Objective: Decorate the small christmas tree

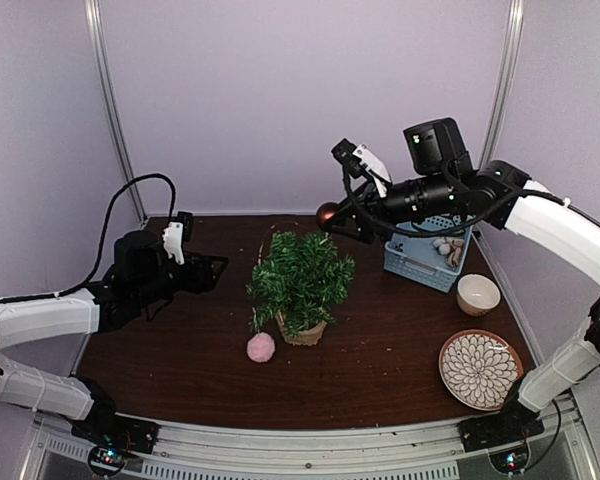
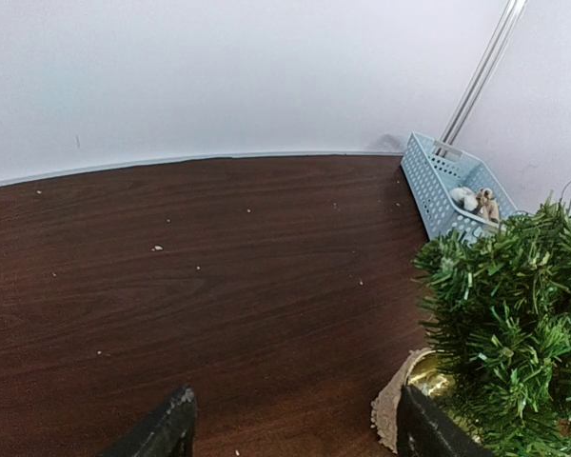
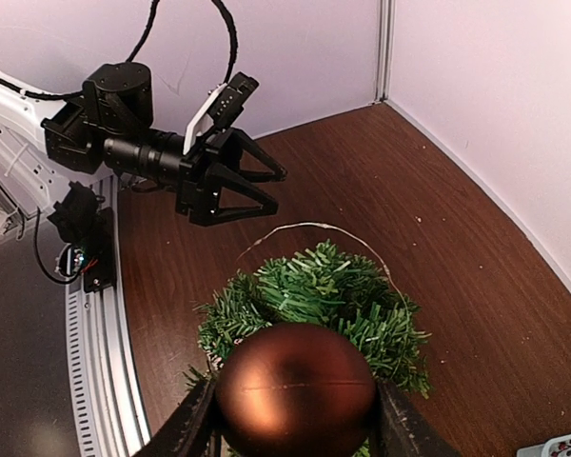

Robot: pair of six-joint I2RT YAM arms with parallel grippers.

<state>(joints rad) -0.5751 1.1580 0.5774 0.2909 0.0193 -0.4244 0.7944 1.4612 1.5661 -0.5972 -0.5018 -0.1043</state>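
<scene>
The small christmas tree (image 1: 300, 280), bushy green in a tan burlap pot (image 1: 304, 332), stands mid-table; it also shows in the left wrist view (image 2: 514, 324) and right wrist view (image 3: 324, 295). My right gripper (image 1: 332, 217) is shut on a copper-brown bauble (image 3: 297, 390), held in the air above and behind the tree top; the bauble shows in the top view (image 1: 326, 213). A thin wire string (image 3: 314, 228) arches over the tree's top. My left gripper (image 1: 212, 270) is open and empty, left of the tree, its right finger (image 2: 433, 430) well clear of the pot.
A pink pom-pom ball (image 1: 261, 347) lies in front of the pot. A light blue basket (image 1: 426, 256) with small ornaments stands at the back right, a cream bowl (image 1: 478, 294) and a patterned plate (image 1: 479, 369) to the right.
</scene>
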